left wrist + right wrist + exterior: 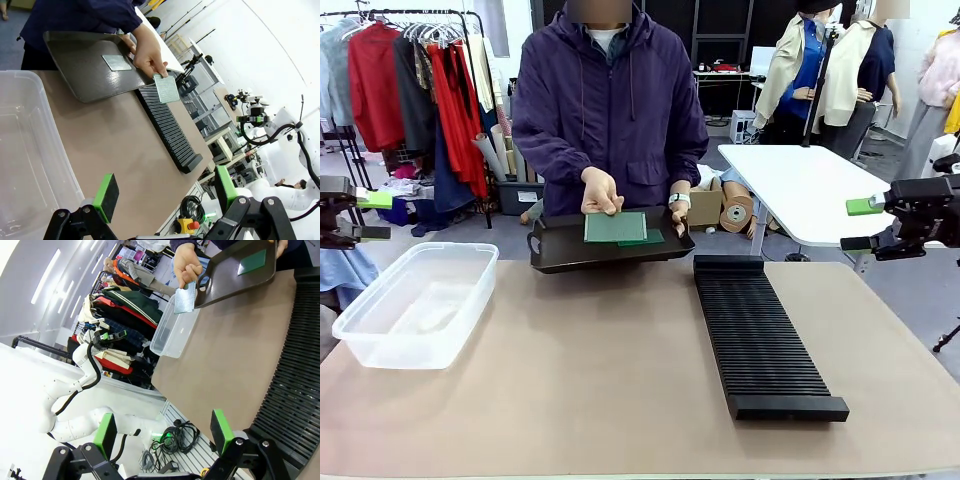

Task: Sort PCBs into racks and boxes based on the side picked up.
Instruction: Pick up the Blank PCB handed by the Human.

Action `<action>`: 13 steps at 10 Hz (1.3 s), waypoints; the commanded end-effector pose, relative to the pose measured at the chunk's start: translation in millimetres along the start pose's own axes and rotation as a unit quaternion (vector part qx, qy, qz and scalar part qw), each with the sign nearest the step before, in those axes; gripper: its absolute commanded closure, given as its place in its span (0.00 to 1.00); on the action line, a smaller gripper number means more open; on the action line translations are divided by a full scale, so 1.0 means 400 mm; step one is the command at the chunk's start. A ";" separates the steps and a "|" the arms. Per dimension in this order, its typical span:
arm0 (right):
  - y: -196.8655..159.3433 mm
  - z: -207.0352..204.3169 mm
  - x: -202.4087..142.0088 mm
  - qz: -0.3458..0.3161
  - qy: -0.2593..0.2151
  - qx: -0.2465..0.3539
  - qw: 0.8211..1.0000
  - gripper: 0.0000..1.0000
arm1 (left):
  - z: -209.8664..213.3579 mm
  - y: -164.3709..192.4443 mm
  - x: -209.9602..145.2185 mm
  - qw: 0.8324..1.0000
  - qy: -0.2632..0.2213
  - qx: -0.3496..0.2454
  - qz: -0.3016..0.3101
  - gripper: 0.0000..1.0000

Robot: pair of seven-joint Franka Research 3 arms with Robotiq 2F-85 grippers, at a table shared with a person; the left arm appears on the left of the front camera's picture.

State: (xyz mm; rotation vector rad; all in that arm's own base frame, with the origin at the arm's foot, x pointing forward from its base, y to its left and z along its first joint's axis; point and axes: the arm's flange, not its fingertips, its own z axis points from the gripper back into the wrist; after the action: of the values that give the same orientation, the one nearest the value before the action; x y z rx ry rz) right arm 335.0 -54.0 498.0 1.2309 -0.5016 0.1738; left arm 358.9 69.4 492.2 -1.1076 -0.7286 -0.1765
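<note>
Now both arms are at the edges of the table (620, 420), and the person at the far side is handling the boards. One hand (601, 190) of the person lifts a PCB (614, 227) by its far edge, just above the dark tray (570, 258). The other hand (678, 213) supports the tray at its right end. A second PCB (648, 238) lies flat in the tray, partly hidden behind the lifted one in the front view. In the left wrist view the lifted PCB shows a pale, finely dotted face.

The left gripper (372, 215) is at the far left, near the clear box (390, 345). Its fingers are spread wide with nothing between them. The right gripper (861, 225) is at the far right, beyond the black rack (760, 340), and it is also wide apart and empty. Both are well apart from the boards.

Several things could go wrong, in my judgement. The PCB is thin and only pinched at one edge, so a gripper that closes near that edge may catch the person's fingers. A grip on a corner may let the PCB turn or slip out. If the face is read wrongly, the PCB goes to the wrong place. The slots of the black rack are very fine, so a tilted PCB could miss its slot and fall over.
</note>
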 end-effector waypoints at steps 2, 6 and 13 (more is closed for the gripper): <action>0.000 0.000 0.000 0.000 0.000 0.000 1.000 0.00 | 0.005 -0.005 0.002 1.000 -0.003 -0.006 -0.002 0.00; -0.047 -0.133 0.010 -0.019 0.037 0.014 0.999 0.00 | 0.005 -0.005 0.002 1.000 -0.003 -0.006 -0.002 0.00; -0.159 -0.348 0.082 -0.011 0.051 0.084 0.995 0.00 | 0.005 -0.005 0.002 1.000 -0.003 -0.006 -0.002 0.00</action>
State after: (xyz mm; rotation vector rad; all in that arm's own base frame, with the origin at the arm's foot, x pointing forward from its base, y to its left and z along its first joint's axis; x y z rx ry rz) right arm 408.3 41.4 426.3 1.3740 -0.3567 0.2352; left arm 358.9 69.5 493.0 -1.1068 -0.7301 -0.1777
